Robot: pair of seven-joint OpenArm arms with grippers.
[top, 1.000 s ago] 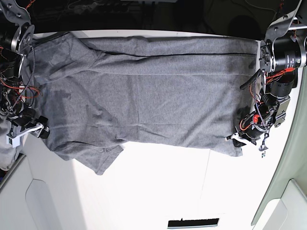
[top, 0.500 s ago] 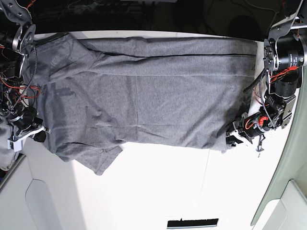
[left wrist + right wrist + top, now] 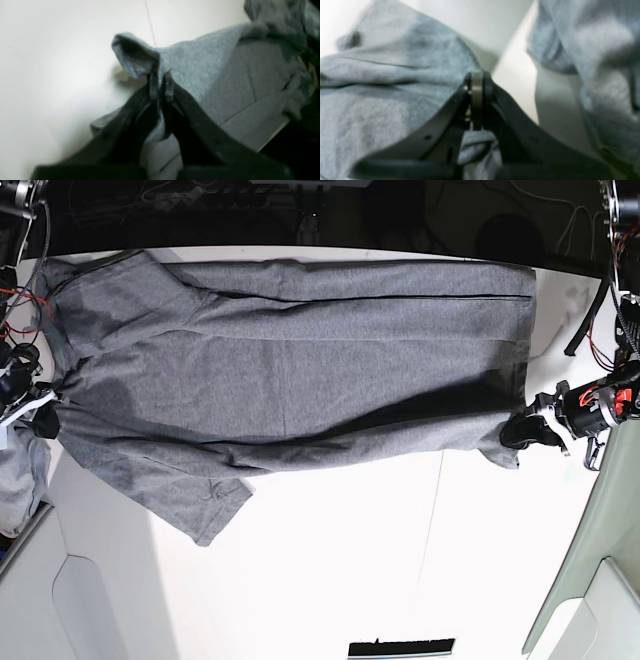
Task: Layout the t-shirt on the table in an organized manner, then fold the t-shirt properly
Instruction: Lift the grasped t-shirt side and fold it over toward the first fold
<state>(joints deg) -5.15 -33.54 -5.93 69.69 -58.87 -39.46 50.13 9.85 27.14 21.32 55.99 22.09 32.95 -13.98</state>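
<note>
The heather-grey t-shirt [image 3: 300,370] lies spread sideways across the white table [image 3: 400,560], with one sleeve [image 3: 205,505] pointing to the near side. My left gripper [image 3: 518,432], at the right of the base view, is shut on the shirt's near hem corner. In the left wrist view the left gripper [image 3: 161,81] pinches a raised fold of the shirt [image 3: 212,65] above the table [image 3: 50,62]. My right gripper [image 3: 45,416], at the left of the base view, is shut on the shirt's edge. In the right wrist view the right gripper [image 3: 477,83] clamps the shirt [image 3: 382,87].
A paler grey cloth bundle [image 3: 20,480] hangs at the table's left edge. White moulded trays sit at the near left [image 3: 90,600] and near right [image 3: 590,610]. A black strip [image 3: 400,646] lies at the near edge. A thin seam [image 3: 437,510] crosses the table.
Both grippers have moved outward and toward the far side, still holding the cloth. The shirt's near edge is pulled tauter and straighter, and its near corners are lifted.
</note>
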